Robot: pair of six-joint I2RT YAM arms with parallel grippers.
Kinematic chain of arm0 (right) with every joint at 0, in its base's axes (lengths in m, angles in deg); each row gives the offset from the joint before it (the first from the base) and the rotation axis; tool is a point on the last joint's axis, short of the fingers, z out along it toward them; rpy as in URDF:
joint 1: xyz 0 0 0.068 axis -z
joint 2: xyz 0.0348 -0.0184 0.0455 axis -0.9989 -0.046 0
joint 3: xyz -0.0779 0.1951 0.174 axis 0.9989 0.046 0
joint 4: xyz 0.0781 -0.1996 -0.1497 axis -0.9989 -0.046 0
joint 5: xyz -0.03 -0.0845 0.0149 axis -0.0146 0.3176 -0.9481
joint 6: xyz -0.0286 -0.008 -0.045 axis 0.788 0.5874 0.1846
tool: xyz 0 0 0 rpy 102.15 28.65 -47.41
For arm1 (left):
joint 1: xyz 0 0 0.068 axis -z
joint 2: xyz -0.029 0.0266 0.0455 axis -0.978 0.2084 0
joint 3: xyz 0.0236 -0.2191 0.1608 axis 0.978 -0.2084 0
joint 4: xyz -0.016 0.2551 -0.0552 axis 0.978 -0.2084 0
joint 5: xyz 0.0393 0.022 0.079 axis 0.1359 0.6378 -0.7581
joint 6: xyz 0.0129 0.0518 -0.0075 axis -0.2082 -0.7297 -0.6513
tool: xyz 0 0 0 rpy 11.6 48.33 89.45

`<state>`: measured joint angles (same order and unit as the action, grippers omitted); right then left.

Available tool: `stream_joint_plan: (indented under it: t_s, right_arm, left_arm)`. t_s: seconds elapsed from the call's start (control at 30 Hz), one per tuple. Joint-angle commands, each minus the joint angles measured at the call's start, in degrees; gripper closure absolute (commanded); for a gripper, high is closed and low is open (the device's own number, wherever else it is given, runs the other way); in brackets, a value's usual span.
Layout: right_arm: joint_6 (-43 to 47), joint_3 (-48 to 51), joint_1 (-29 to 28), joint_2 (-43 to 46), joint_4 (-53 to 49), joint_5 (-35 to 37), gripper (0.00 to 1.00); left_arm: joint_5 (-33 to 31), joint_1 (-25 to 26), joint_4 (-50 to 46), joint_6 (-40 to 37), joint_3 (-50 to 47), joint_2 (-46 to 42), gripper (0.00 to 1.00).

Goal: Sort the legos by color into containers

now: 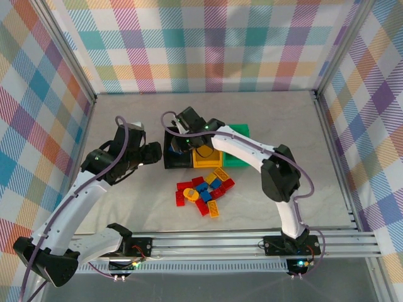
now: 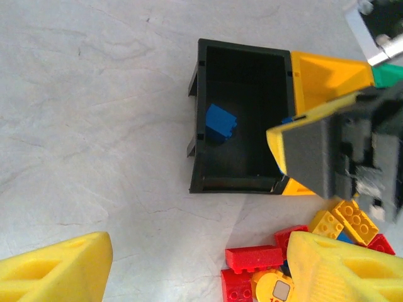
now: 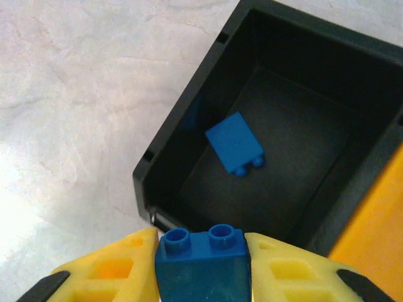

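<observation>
No text, label, brand, number or sign can be read on any surface but one. The round yellow piece [image 2: 278, 290] among the legos [image 2: 255, 258] bears a small grey square patch, and small red digits, partly cut off, can be made out on it.

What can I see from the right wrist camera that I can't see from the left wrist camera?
Right wrist view: a close look at a blue brick pinched in the right tool, right at the black bin. Left wrist view: the pile of red and yellow bricks waiting to be sorted, a corner of the green bin, and the left tool open with nothing in it. Both: the black bin holding one loose blue brick, with the yellow bin right beside it.
</observation>
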<state>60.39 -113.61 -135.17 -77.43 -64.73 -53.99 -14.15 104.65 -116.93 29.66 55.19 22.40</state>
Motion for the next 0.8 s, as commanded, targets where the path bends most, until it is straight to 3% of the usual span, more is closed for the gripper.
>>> stream_joint_plan:
  t_s: [0.0,0.27,0.47,0.57,0.77]
  right_arm:
    - [1.2,-4.6,1.5,-2.9,-1.2,-1.9,0.66]
    - [2.3,-11.9,2.5,-8.7,-3.8,-3.4,0.5]
    - [3.3,-13.2,3.4,-7.1,-6.3,-2.3,0.43]
    - [2.7,-6.4,4.0,-1.6,-5.8,-1.1,0.43]
    - [-0.6,13.2,6.9,14.9,-2.4,-1.6,0.43]
  left_arm:
    - [0.2,-0.1,-1.2,1.1,-1.6,-0.8,0.27]
    - [2.4,-0.1,-1.1,3.2,-4.1,-1.4,0.27]
    - [5.9,0.4,-1.8,7.1,-8.1,-2.7,0.28]
    - [8.7,3.2,-0.5,10.3,-11.8,-3.4,0.29]
    - [8.1,12.5,2.2,17.2,-18.7,-2.0,0.3]
